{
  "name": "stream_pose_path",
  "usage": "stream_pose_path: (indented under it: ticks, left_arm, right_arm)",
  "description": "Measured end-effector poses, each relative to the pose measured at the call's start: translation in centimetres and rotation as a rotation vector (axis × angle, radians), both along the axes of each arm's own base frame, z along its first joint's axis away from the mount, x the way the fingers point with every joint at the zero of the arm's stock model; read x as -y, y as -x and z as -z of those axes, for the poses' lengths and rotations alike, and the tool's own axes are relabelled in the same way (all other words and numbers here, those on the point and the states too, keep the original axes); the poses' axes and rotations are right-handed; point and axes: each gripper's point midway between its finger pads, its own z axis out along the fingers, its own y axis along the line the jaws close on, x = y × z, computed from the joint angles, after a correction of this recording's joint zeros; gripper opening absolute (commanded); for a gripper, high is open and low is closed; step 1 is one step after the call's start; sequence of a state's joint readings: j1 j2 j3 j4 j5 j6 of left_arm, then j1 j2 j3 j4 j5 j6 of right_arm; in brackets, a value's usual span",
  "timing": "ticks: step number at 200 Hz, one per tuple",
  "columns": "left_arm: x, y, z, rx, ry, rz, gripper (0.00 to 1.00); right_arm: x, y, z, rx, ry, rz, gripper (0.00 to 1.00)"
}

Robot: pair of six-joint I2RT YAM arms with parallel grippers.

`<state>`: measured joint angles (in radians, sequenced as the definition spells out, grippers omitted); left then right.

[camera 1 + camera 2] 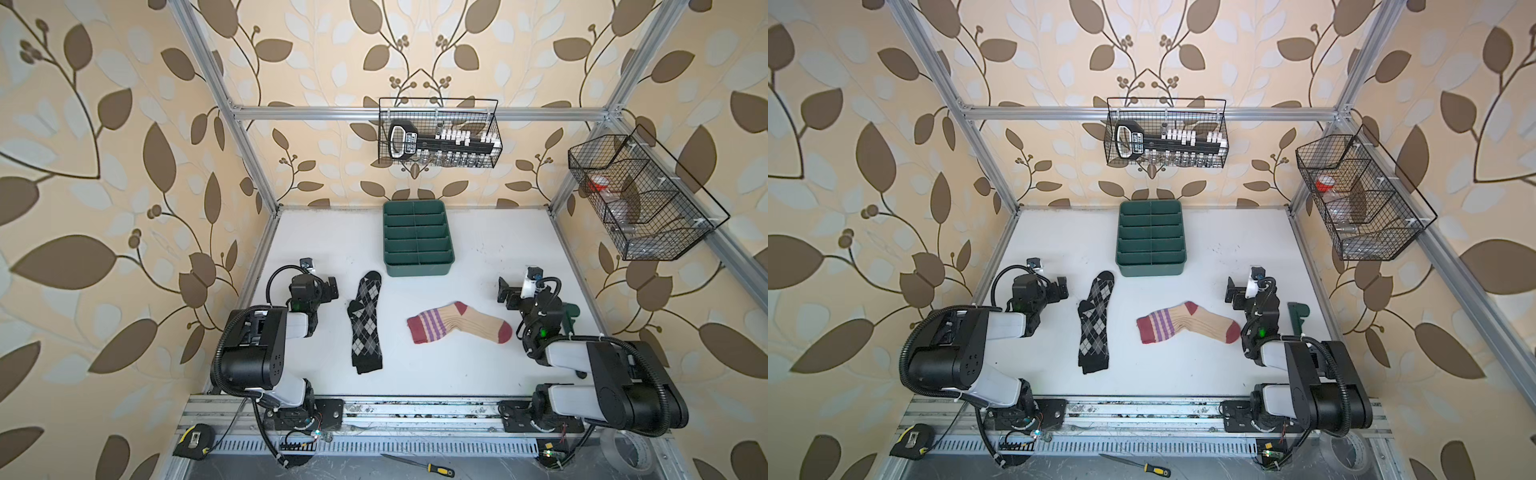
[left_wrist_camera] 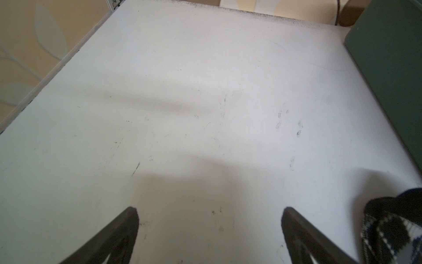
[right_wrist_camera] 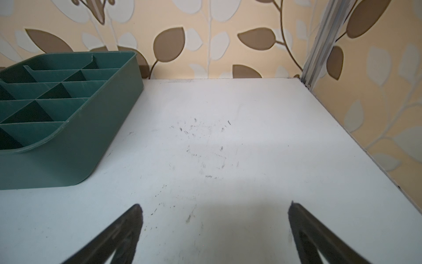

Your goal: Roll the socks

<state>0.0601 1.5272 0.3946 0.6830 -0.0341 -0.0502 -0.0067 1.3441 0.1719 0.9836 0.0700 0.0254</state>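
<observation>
Left claw (image 1: 322, 287) (image 1: 1054, 289) hangs wide open over the white table (image 1: 465, 249), holding nothing. In its wrist view the two fingers (image 2: 123, 228) frame only scuffed board. In both top views the argyle sock (image 1: 365, 322) (image 1: 1095, 322) lies flat just beside that claw, at its 4 o'clock and not touching it. It runs lengthwise, with the toe toward 12 o'clock, the cuff toward 6 o'clock and the heel bulging toward 9 o'clock. The left wrist view catches only the toe end of the argyle sock (image 2: 392, 228) at the frame's edge, outside one finger and apart from it. Right claw (image 1: 509, 293) (image 1: 1235, 293) is likewise spread wide and empty, its fingers (image 3: 127, 228) over bare table. The beige sock (image 1: 457, 324) (image 1: 1187, 324) lies at that claw's 8 o'clock, near but apart. Its purple-striped cuff points toward 9 o'clock, its maroon heel sits at 12 o'clock and its maroon toe points toward 4 o'clock, close under the right arm's wrist. Toe and arm do not touch. The two socks lie well apart, the argyle one at the beige one's 9 o'clock, both flat and unrolled. A green tray (image 1: 417, 268) (image 1: 1150, 268) (image 3: 68, 160) sits at 12 o'clock from the socks, between the claws and farther back. The argyle toe lies near the tray's corner without touching it.
</observation>
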Motion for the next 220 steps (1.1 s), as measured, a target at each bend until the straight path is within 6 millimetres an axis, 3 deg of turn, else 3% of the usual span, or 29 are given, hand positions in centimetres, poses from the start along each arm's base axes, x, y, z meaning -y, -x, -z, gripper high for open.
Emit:
stream_pose_path:
  ticks: [220]
  left_arm:
    - [-0.01,-0.01,-0.03,0.001,0.0,-0.001,0.99]
  right_arm:
    - [-0.35,-0.01,0.0,0.0,0.001,-0.008,1.0]
